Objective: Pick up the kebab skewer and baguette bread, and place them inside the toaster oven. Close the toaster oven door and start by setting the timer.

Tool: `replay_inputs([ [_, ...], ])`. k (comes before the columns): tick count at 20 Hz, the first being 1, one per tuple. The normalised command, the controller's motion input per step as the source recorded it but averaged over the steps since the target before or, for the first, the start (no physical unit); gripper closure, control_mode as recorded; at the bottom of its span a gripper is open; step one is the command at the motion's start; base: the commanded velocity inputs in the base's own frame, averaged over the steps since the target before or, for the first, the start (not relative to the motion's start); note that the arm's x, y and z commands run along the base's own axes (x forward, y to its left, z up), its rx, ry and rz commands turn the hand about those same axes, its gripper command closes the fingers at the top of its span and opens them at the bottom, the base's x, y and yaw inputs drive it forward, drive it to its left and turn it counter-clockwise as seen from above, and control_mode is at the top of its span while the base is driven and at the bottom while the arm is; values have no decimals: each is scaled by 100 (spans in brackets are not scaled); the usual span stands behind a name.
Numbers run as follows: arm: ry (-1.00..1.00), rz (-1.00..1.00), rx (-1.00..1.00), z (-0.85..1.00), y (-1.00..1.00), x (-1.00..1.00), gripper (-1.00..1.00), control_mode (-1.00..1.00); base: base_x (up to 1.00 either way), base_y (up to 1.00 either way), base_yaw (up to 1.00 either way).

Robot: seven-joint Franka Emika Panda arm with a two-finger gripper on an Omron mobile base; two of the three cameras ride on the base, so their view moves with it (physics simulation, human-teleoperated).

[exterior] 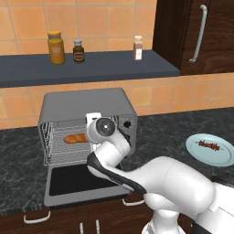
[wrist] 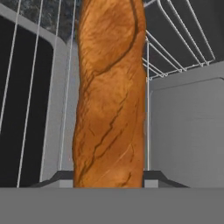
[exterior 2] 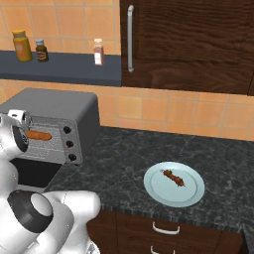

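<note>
Hand view shows you the gripper [wrist: 109, 181] clamped on the baguette [wrist: 109, 96] over the wire rack [wrist: 175, 48] inside the oven [exterior: 87, 107], whose door [exterior: 80, 180] lies open, while the skewer [exterior 2: 173, 178] sits on the plate [exterior 2: 194, 196] far right.

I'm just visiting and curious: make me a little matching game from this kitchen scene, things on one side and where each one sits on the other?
Things:
1. baguette bread
2. kebab skewer
3. toaster oven door
4. yellow jar

Places or states:
A. on the pale blue plate
B. up on the dark wall shelf
C. inside the toaster oven, at its wire rack
D. folded down open

Pairs: 1-C, 2-A, 3-D, 4-B
</note>
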Motion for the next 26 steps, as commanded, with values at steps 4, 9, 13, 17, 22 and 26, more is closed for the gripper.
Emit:
replay_inputs([
  [4, 0, 0, 0, -3, 0, 31, 100, -100, 0, 0, 0],
  [9, 0, 0, 0, 0, -6, 25, 100, -100, 0, 0, 0],
  [13, 1, 0, 0, -11, -2, 5, 100, -100, 0, 0, 0],
  [17, 2, 0, 0, -4, 0, 5, 100, -100, 0, 0, 0],
  [22, 1, 0, 0, 0, 0, 6, 100, -100, 0, 0, 0],
  [26, 0, 0, 0, -2, 0, 0, 100, -100, 0, 0, 0],
])
